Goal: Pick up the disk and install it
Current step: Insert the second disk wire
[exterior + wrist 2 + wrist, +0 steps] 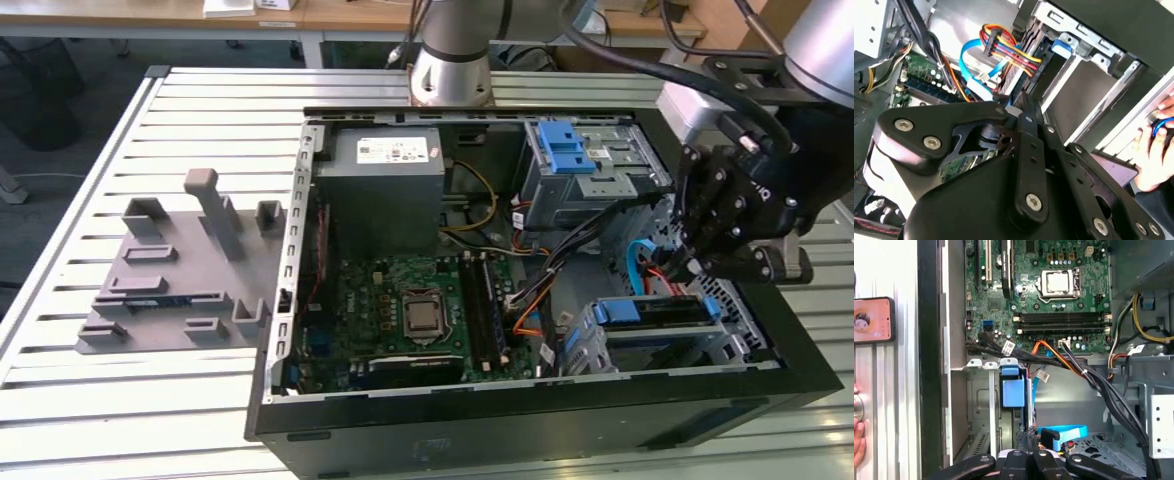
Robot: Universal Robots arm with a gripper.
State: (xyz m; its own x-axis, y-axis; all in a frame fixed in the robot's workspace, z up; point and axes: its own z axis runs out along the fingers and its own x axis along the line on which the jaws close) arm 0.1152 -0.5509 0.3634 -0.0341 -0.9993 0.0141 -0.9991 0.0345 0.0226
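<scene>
The gripper (683,272) hangs at the right of the exterior view, reaching down into the open computer case (287,300). In the first wrist view its two fingers (1021,446) lie drawn together, with nothing seen between them.

Just past the gripper (1027,436) in that view stands the disk (1014,392). It is slotted on edge in a grey metal drive cage (981,405). I cannot tell whether the tips touch it. In the exterior view the disk (647,312) sits just below the gripper, in the lower right of the frame.

It shows as a bright blue plastic carrier with a narrow dark edge beside it.

At the upper middle of the exterior view, the power supply (387,195) carries a white sticker (387,150) whose print is too small to read. Small white tags (1008,347) hang on the black cables over the motherboard (1054,305); they too are unreadable.
</scene>
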